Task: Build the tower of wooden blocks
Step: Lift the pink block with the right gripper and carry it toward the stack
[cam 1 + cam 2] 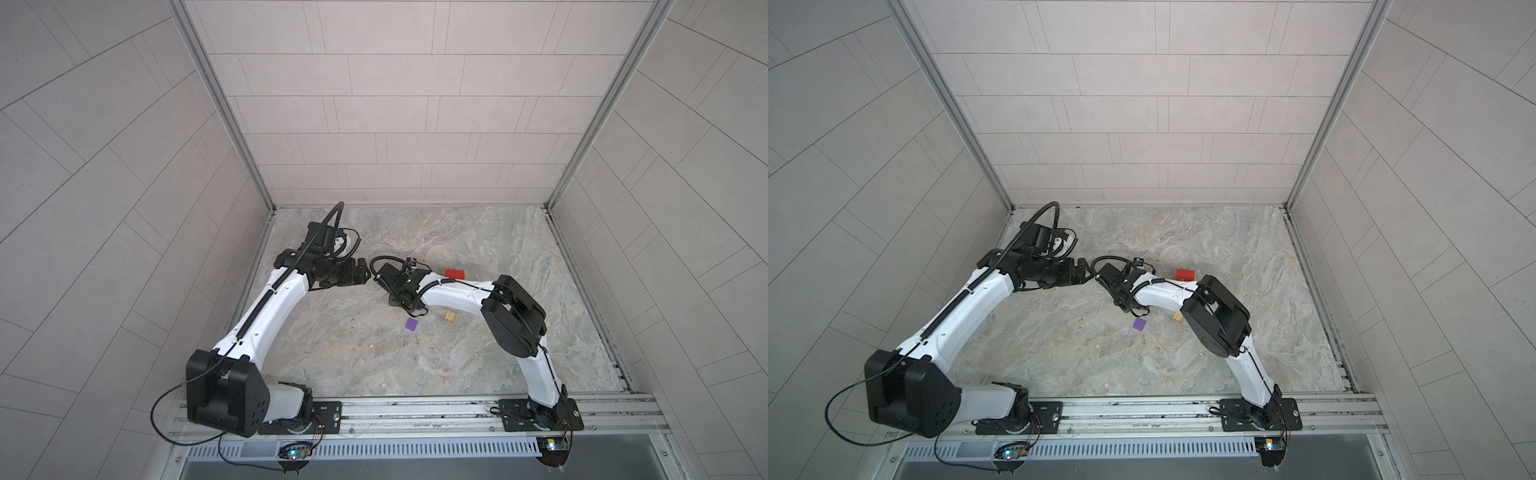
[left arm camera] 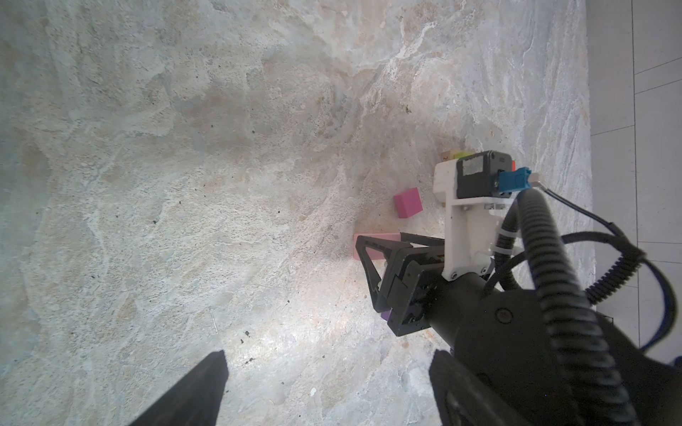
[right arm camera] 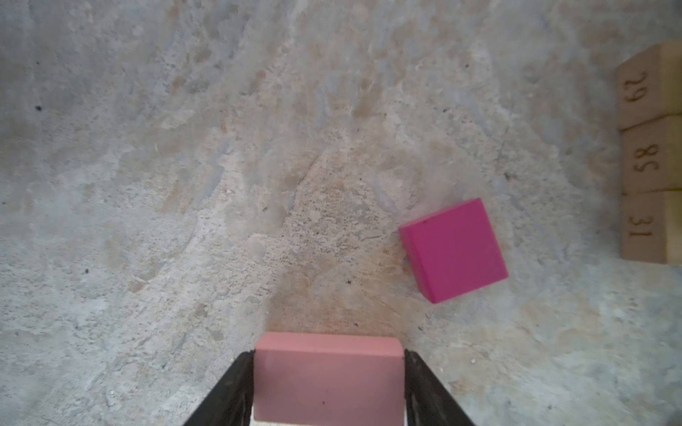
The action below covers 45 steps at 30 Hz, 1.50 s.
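Snugly, right tool [image 3: 329, 355] pinches the pink block [image 3: 328, 385]; left tool [image 2: 327, 357] gapes wide.

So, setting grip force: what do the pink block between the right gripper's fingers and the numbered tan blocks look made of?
The pink block: probably painted wood; even matte coat, crisp edges. The numbered tan blocks: seemingly bare wood; matte, printed numbers.

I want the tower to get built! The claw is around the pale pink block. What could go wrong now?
1. The right gripper has its jaws at the sides of the pale pink block, but how firmly cannot be told; a loose grip could drop it.
2. The magenta cube lies close by; a swing could knock it away.
3. The open left gripper hovers near the right arm; they might bump.
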Each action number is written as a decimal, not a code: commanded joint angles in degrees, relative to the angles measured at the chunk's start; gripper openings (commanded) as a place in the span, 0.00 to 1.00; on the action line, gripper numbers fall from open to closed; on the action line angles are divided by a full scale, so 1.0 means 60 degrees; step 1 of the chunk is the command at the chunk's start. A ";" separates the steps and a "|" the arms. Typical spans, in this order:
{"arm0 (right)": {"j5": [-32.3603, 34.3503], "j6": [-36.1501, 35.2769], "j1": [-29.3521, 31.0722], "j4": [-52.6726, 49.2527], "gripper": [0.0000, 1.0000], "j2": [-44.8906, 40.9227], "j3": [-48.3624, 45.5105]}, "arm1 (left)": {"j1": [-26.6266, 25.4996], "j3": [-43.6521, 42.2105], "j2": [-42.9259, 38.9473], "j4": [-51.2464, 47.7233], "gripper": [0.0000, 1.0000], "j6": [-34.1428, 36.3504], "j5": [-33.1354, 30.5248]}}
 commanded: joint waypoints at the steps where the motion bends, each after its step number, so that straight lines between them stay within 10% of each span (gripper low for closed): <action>1: 0.0163 -0.0168 0.0063 -0.0478 0.59 0.0101 0.0079 | 0.0049 -0.0086 -0.0017 -0.0006 0.92 0.0007 0.0097; 45: -0.0909 -0.2426 -0.0345 -0.1601 0.72 -0.0021 0.0431 | 0.0053 -0.0128 0.0014 0.0038 0.92 -0.0020 0.0252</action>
